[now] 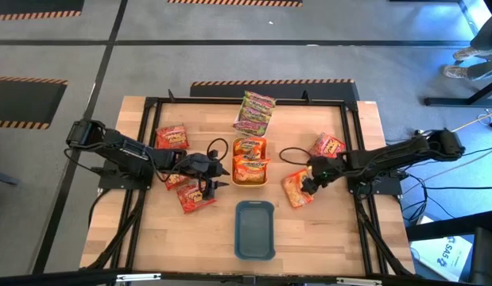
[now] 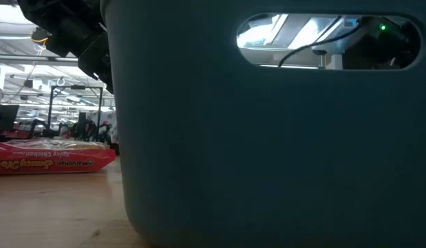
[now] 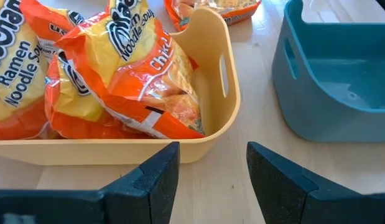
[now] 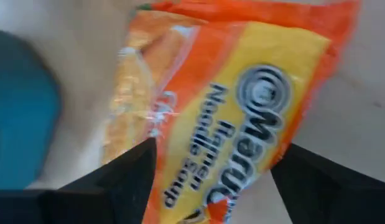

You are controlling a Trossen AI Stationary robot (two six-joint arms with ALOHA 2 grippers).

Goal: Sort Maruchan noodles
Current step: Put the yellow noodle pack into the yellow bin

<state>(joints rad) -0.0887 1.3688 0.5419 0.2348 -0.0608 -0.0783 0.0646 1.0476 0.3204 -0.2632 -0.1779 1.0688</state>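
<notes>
Filling almost your whole low view, the teal tray [image 2: 268, 151] stands right at the camera, with a slot handle high in its wall. To its left you see a red packet [image 2: 51, 157] lying flat on the wood, with "Spicy Chicken" and "Maruchan" on its edge.

From above you get what the low view hides. The teal tray [image 1: 255, 229] is at the near middle of the table [image 1: 341, 238], and the yellow tray [image 1: 250, 182] is just beyond it, holding orange packets [image 1: 249, 159]. The left gripper [image 1: 207, 181] is low at the yellow tray's left side, with red packets [image 1: 172, 137] around it. Its wrist view shows the fingers [image 3: 156, 180] spread with nothing between them, facing the yellow tray's wall [image 3: 180, 146]. On those packets [image 3: 133, 68] you can read "Ramen Noodle Soup" and part of "Chicken".

The right gripper [image 1: 311, 181] is over an orange packet [image 1: 296, 189] to the right of the trays. Its wrist view shows the fingers [image 4: 127, 180] spread on both sides of that packet [image 4: 242, 106], with "Ramen Noodle Soup" printed on yellow; you cannot tell whether they touch it.

Green-pink packets [image 1: 256, 111] lie at the far edge. Open wood remains at both sides of the teal tray.
</notes>
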